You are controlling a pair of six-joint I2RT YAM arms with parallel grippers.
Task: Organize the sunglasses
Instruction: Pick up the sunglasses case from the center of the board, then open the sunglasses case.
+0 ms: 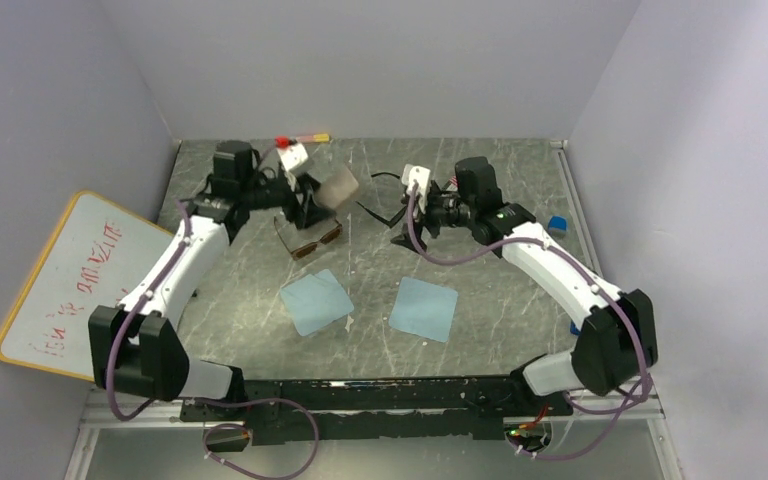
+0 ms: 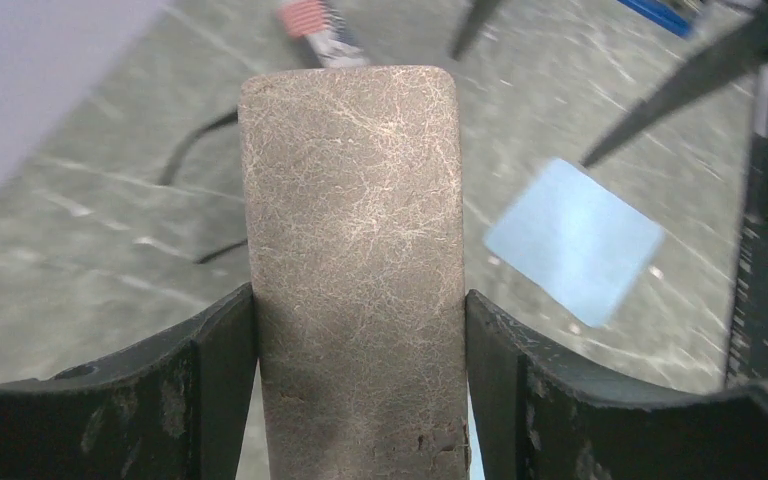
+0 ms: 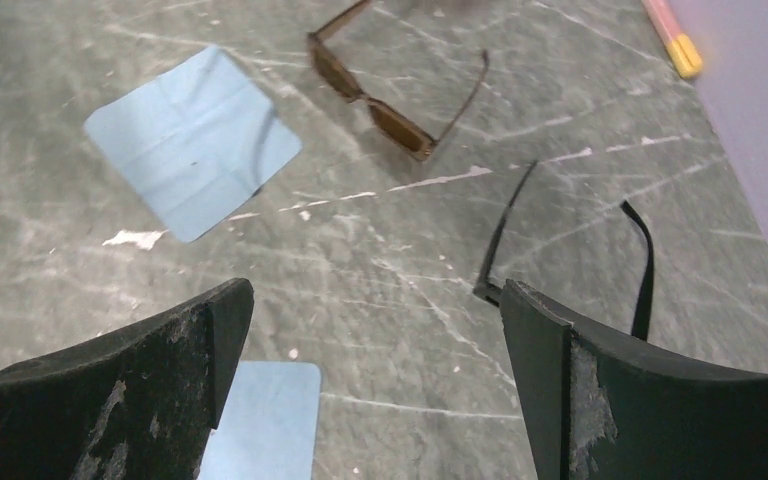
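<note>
The thin-framed sunglasses point(image 1: 311, 240) with brown-amber lenses lie unfolded on the table left of centre, also in the right wrist view point(image 3: 380, 105). The black sunglasses point(image 1: 378, 212) lie near the middle back; only their thin temples point(image 3: 503, 230) show, the front hidden behind my right finger. My right gripper point(image 1: 406, 226) point(image 3: 375, 330) hovers open just beside them, nothing between its fingers. My left gripper point(image 1: 312, 203) point(image 2: 360, 380) is raised behind the amber pair, shut on an oblong brown-grey case point(image 1: 338, 186) point(image 2: 353, 240) that sticks out beyond the fingertips.
Two light-blue cloths point(image 1: 315, 301) point(image 1: 424, 309) lie flat in front of the sunglasses. A whiteboard point(image 1: 65, 285) leans at the left wall. Markers point(image 1: 300, 138) lie along the back edge, and a small blue object point(image 1: 557, 224) sits at the right edge.
</note>
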